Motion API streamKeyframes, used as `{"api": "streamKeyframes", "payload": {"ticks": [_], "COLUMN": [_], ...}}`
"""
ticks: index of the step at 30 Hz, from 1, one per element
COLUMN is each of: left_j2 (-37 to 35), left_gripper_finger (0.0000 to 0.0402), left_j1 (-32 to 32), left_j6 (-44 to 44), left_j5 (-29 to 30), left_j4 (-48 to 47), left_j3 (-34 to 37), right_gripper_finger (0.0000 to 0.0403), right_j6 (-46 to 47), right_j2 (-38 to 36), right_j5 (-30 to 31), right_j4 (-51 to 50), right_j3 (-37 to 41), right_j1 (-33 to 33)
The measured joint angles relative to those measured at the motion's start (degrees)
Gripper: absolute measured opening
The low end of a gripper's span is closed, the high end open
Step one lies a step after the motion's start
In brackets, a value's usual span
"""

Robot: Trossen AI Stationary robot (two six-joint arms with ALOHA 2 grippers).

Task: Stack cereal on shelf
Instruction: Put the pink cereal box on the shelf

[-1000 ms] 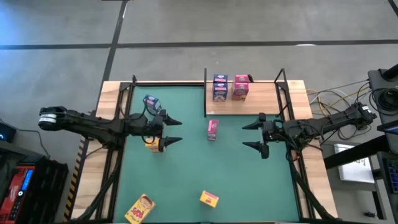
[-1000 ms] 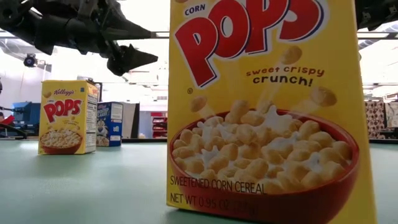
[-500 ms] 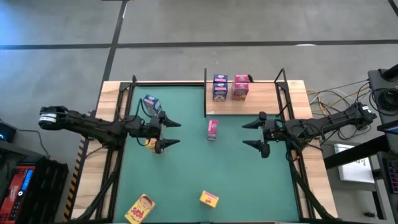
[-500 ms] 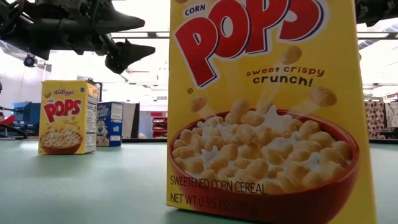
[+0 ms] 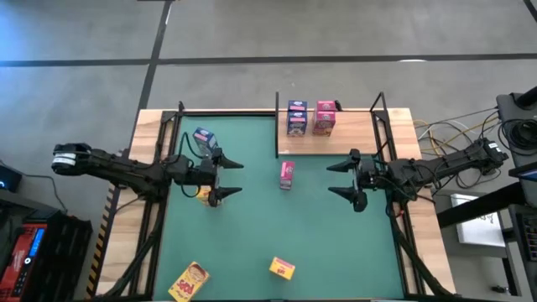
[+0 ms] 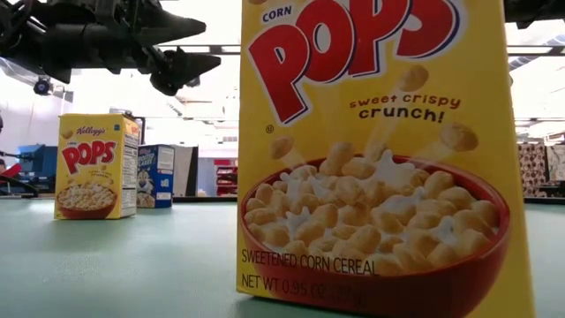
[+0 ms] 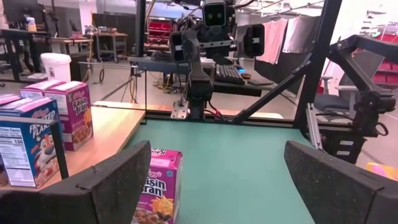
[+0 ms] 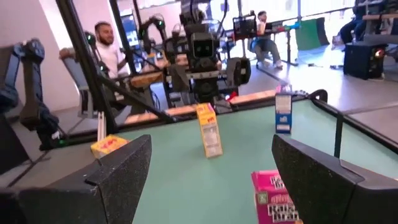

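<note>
The shelf (image 5: 352, 134) is a light-wood board at the table's far right. Two blue cereal boxes (image 5: 297, 118) and two pink ones (image 5: 325, 118) stand on it. Another pink box (image 5: 287, 174) stands upright on the green mat between my grippers. My left gripper (image 5: 230, 179) hovers open at the mat's left, level, above a yellow box (image 5: 204, 195) and beside a blue box (image 5: 204, 138). My right gripper (image 5: 336, 182) hovers open at the right, facing it. In the left wrist view the pink box (image 7: 158, 190) shows by one finger (image 7: 99, 186), untouched.
A yellow box (image 5: 282, 268) stands near the front edge and fills the low view (image 6: 380, 159). Another yellow box (image 5: 189, 281) lies at the front left. Black posts (image 5: 277, 126) edge the shelf. People sit beyond the table (image 8: 102, 43).
My left gripper has tipped its fingers up from slanting down to level, staying in place above the yellow box. My right gripper has tipped up a little too. Both stay open. No box has moved.
</note>
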State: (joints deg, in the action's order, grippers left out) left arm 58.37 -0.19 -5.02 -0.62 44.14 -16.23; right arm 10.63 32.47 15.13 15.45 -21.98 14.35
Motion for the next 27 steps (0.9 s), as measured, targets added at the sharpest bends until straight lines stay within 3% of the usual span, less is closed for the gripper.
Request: {"api": "streamKeyframes", "payload": {"ticks": [6,10,17,21,27], "left_j2": [0.03,-0.13,-0.48,-0.48,-0.83], "left_gripper_finger": [0.0352,0.0352,0.0352,0.0352,0.0352], "left_j1": [0.00,0.00,0.00,0.00,0.00], "left_j6": [-0.39,-0.66,-4.31,-5.40,-8.29], "left_j5": [0.06,0.06,0.08,0.06,-0.39], "left_j4": [0.02,0.41,0.91,0.89,0.83], "left_j3": [0.00,0.00,0.00,0.00,0.00], "right_gripper_finger": [0.0322,0.0322,0.0320,0.0322,0.0320], "right_j6": [6.93,10.27,21.66,27.60,44.12], "right_j2": [4.43,6.24,8.50,10.76,15.06], "right_j5": [7.63,8.43,9.02,8.93,8.97], "right_j4": [0.04,-3.08,-25.89,-33.20,-44.10], "right_j3": [0.00,-2.52,-12.78,-17.15,-22.25], "right_j1": [-0.33,-1.56,-6.44,-8.57,-12.05]}}
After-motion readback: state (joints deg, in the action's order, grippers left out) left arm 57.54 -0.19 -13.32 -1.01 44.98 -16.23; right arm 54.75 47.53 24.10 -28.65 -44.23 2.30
